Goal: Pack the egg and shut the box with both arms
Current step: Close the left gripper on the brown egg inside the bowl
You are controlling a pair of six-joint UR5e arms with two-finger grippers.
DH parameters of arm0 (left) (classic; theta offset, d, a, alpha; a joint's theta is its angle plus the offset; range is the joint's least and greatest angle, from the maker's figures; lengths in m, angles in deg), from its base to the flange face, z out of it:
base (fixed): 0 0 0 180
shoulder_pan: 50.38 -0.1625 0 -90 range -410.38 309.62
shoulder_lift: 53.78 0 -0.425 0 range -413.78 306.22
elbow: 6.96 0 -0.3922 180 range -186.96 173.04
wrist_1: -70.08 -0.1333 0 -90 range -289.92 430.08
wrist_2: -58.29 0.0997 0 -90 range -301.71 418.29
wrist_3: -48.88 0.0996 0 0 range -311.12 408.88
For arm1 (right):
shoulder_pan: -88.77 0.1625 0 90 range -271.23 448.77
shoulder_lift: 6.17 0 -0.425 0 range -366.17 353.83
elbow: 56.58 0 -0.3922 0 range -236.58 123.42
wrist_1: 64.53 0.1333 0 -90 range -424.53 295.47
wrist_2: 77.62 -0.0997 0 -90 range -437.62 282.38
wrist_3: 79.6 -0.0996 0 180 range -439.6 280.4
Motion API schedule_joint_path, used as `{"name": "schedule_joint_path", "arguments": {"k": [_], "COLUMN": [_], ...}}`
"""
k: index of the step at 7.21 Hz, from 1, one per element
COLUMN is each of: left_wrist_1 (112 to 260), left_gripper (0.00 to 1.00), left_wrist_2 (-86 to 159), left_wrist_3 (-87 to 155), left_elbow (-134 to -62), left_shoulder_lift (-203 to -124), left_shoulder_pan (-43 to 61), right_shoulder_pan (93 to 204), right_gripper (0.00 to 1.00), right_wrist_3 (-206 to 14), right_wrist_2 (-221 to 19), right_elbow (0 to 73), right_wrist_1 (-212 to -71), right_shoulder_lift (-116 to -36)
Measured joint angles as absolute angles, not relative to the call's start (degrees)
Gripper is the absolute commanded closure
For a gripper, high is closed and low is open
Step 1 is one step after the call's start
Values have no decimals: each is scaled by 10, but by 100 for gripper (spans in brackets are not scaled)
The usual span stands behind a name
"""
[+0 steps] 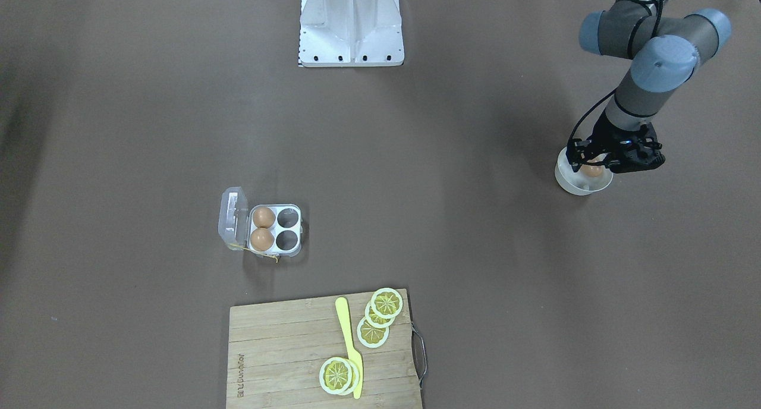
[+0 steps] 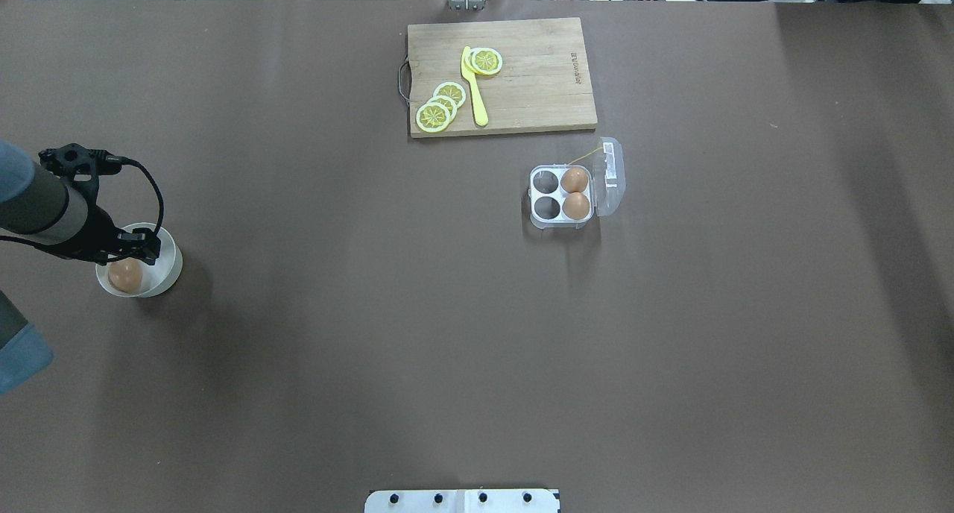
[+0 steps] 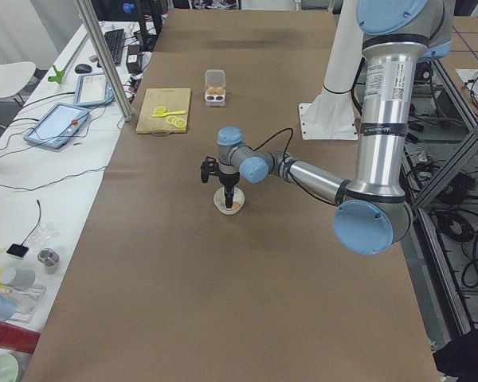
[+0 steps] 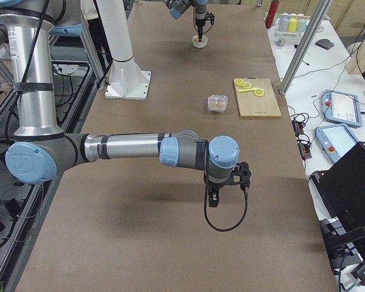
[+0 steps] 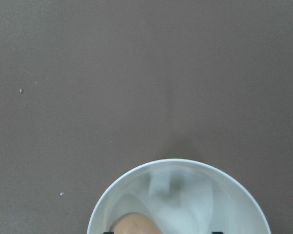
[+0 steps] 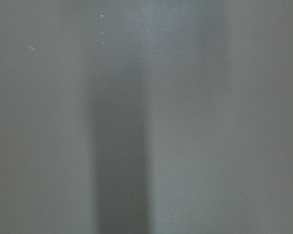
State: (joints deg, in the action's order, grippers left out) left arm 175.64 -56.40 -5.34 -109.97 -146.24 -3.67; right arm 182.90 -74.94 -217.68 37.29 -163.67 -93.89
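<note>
The egg (image 2: pixel 125 274) is orange-brown and lies in a round white bowl (image 2: pixel 170 263) at the table's left side. It also shows in the left wrist view (image 5: pixel 134 225) and the front view (image 1: pixel 593 171). My left gripper (image 2: pixel 129 261) hangs just over the bowl, jaws open and wide apart on either side of the egg, not closed on it. The box (image 2: pixel 560 196) stands open, its clear lid (image 2: pixel 611 177) folded back, with two brown eggs in two cells and two cells empty. My right gripper (image 4: pixel 214 198) shows only in the exterior right view, above bare table; I cannot tell its state.
A wooden cutting board (image 2: pixel 536 95) with lemon slices (image 2: pixel 441 109) and a yellow knife (image 2: pixel 475 88) lies beyond the box. The white base block (image 1: pixel 351 25) stands at the robot's edge of the table. The right wrist view shows only brown table.
</note>
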Motion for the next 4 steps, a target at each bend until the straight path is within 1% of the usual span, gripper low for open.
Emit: {"name": "schedule_joint_path", "arguments": {"k": [4], "left_wrist_1": [1757], "left_gripper": [26], "left_wrist_2": [-565], "left_wrist_3": [-59], "left_elbow": [-1099], "left_shoulder_lift": [-1460], "left_shoulder_pan": [-43], "right_shoulder_pan": [1829], "right_gripper": [0], "right_wrist_3": [-749], "right_wrist_2": [-2177], "right_elbow": [383], "right_wrist_1": [-1644], "right_shoulder_lift": [-941]}}
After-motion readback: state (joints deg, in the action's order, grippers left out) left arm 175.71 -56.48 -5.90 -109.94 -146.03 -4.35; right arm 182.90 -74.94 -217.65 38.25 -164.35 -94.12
